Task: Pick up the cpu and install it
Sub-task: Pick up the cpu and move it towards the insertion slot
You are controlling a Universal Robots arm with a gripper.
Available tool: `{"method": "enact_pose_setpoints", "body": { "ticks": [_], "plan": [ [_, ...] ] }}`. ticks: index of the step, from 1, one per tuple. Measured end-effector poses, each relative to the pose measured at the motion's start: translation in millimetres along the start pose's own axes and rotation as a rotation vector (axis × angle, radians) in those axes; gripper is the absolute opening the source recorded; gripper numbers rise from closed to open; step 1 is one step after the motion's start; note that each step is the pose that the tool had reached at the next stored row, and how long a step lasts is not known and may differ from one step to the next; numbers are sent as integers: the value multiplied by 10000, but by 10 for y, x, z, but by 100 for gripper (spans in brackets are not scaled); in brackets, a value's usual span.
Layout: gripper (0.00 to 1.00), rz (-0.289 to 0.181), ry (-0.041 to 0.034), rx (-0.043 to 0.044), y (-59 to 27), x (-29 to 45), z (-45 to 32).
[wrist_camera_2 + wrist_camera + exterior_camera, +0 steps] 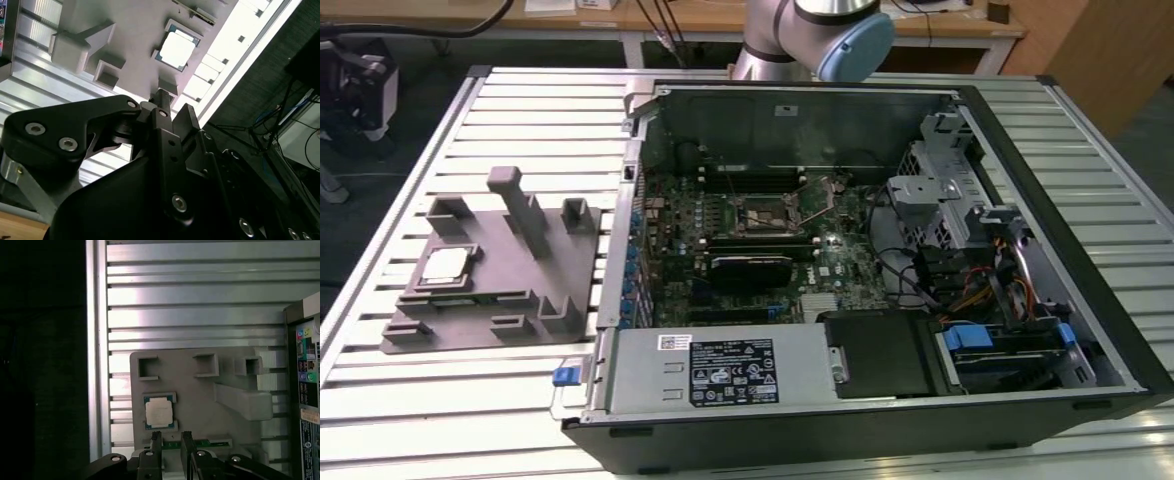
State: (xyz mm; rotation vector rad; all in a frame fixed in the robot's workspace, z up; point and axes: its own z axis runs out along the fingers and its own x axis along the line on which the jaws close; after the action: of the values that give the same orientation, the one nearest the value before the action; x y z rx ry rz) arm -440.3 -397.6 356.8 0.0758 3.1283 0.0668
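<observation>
Most of the ribbed metal table is taken up by an open case; a grey tray is set beside it, on the exterior view's left. On the tray the cpu is seated flat in a recess. The gripper is held above the tray, narrowly parted and empty. The cpu is seen just beyond its fingertips, untouched.
</observation>
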Motion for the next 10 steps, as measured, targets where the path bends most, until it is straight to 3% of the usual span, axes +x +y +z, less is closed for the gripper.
{"method": "enact_pose_setpoints", "body": {
  "ticks": [10],
  "plan": [
    [30,-26,1,0,-11,0,55]
  ]
}}
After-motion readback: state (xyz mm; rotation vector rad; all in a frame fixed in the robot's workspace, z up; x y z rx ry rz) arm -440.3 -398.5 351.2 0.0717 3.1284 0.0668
